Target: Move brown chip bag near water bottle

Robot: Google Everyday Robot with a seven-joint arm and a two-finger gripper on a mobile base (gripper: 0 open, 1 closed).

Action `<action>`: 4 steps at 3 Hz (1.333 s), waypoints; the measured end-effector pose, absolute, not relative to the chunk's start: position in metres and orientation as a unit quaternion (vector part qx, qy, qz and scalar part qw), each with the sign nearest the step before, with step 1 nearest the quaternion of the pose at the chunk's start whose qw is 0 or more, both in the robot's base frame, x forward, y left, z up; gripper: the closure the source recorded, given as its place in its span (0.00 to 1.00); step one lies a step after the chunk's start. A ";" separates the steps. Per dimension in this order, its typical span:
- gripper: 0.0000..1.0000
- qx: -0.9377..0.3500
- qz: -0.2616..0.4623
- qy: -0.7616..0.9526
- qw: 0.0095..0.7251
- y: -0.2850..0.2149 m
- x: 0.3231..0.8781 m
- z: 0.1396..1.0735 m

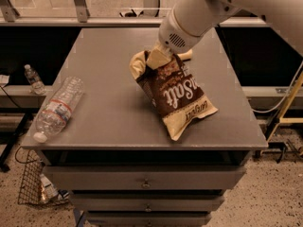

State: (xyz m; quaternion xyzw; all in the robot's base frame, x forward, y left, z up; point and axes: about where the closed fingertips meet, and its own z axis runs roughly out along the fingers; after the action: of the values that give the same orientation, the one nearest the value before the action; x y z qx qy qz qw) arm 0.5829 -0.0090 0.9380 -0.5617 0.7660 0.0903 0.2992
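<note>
The brown chip bag (176, 95) lies on the grey table (113, 103), right of centre, with its cream-yellow top end lifted. My gripper (158, 56) comes down from the white arm at the upper right and is shut on the bag's top end. The water bottle (57, 108) lies on its side at the table's left edge, cap toward the front corner, well apart from the bag.
A small clear bottle (34, 78) stands on a low shelf left of the table. A wire basket (38, 186) sits on the floor at the lower left. Drawers (144, 183) run under the tabletop. A yellow frame (289, 108) stands at right.
</note>
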 end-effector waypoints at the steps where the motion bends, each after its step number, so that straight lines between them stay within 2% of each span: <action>1: 1.00 -0.602 0.103 0.736 0.292 0.023 0.574 0.941; 3: 1.00 -0.681 0.136 0.670 0.261 0.085 0.550 0.939; 4: 1.00 -0.702 0.147 0.652 0.247 0.101 0.543 0.933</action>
State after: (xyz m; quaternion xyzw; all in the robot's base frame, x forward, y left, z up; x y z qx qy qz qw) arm 0.5431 0.1007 0.9335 -0.7016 0.6518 0.1475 0.2473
